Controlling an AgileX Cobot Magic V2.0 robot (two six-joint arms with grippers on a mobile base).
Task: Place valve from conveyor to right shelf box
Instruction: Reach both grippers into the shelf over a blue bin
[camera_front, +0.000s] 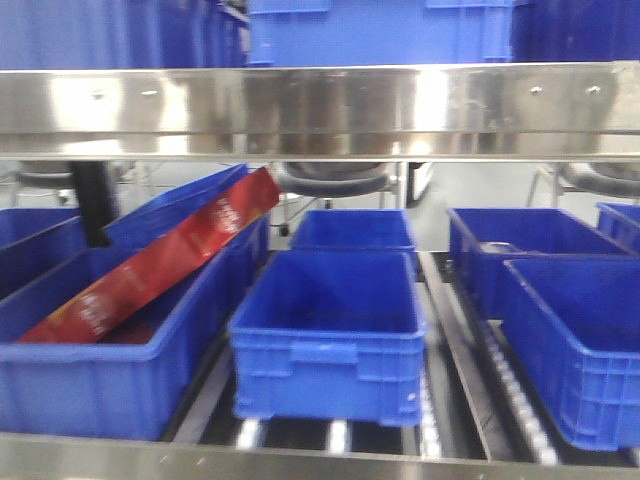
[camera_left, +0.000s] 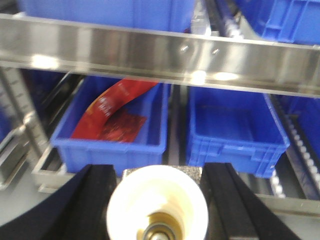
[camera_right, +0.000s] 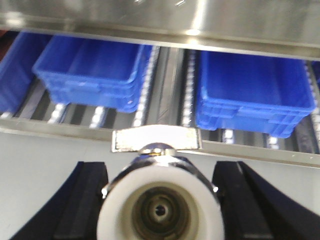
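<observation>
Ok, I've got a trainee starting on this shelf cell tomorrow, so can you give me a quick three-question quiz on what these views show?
1. True or false: the red package lies flat in the middle bin.
2. What sits between the fingers of the right hand? A) a valve with a metal handle B) a red package C) nothing
3. Which hand's wrist view shows the red package?

Key:
1. False: it leans tilted in the left bin.
2. A.
3. The left hand.
</observation>
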